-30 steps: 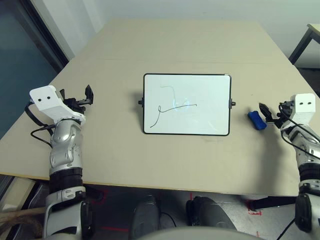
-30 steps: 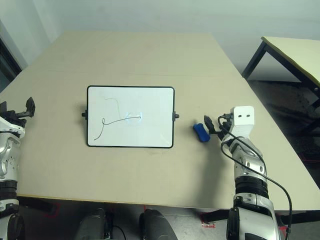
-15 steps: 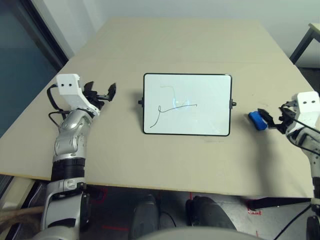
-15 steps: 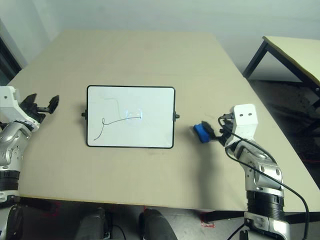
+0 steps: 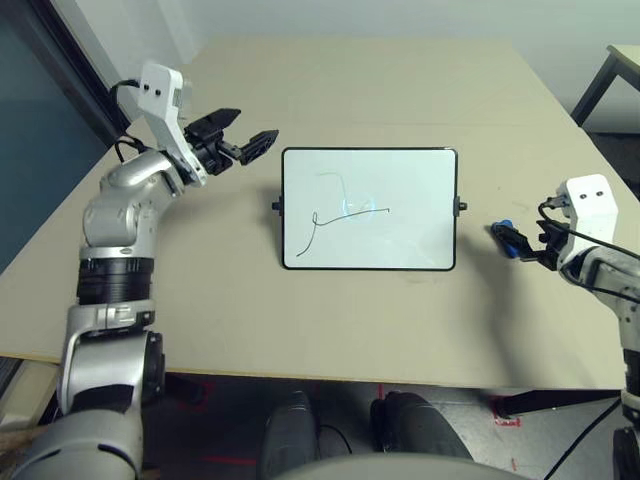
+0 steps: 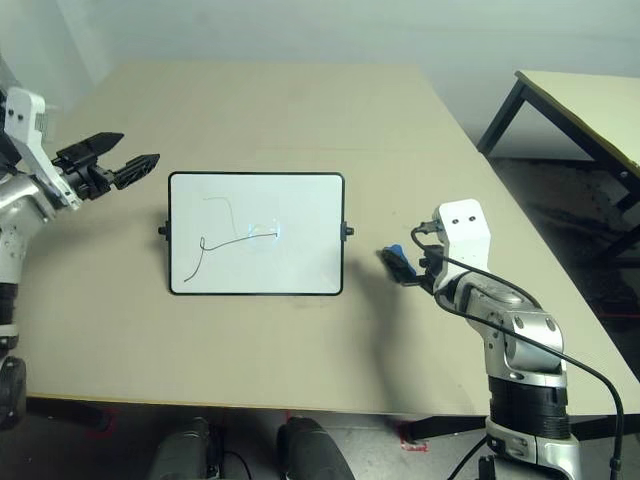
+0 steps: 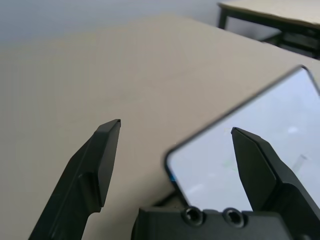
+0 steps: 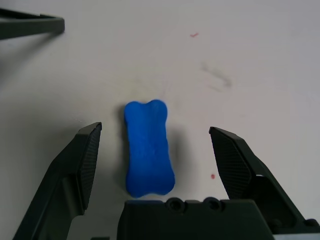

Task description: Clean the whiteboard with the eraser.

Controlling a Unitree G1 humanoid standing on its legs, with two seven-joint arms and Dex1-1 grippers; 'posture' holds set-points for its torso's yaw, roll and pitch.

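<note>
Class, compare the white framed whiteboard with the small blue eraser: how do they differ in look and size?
The flat white rectangular whiteboard is far larger than the small blue bone-shaped eraser. The whiteboard has a thin black frame and dark scribbles; the eraser is plain solid blue. Both lie flat on the beige table, apart from each other.

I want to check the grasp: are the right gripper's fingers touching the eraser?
Apart. In the right wrist view, bare table shows between the eraser and each of the open fingers on both sides.
</note>
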